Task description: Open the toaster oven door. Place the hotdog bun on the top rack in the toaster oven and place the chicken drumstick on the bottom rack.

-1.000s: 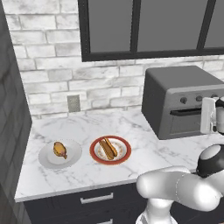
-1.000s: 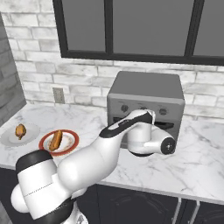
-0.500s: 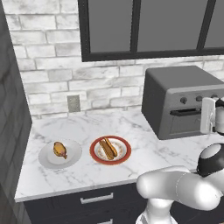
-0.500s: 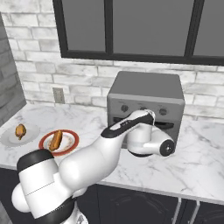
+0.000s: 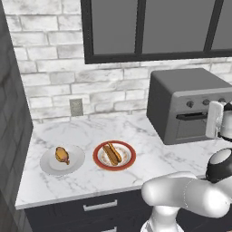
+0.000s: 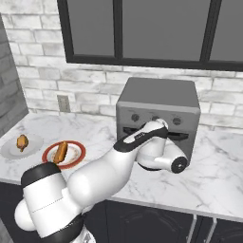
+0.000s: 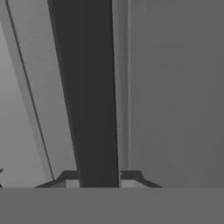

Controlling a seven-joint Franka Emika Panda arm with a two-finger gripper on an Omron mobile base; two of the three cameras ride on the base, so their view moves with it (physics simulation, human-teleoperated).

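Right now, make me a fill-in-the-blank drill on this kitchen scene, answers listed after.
1. The toaster oven door is ____.
2. The hotdog bun lies on a plate with a ____ rim.
3. The chicken drumstick sits on the plate to the ____ of the bun's in the left base view.
4. In the hand view, the gripper has the door's black ____ between its fingertips.

Missing words: closed; red; left; handle

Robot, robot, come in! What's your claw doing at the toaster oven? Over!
Claw at the black handle, fingertips either side of it. Toaster oven door shut. Hotdog bun and chicken drumstick on their plates. Nothing in the way.
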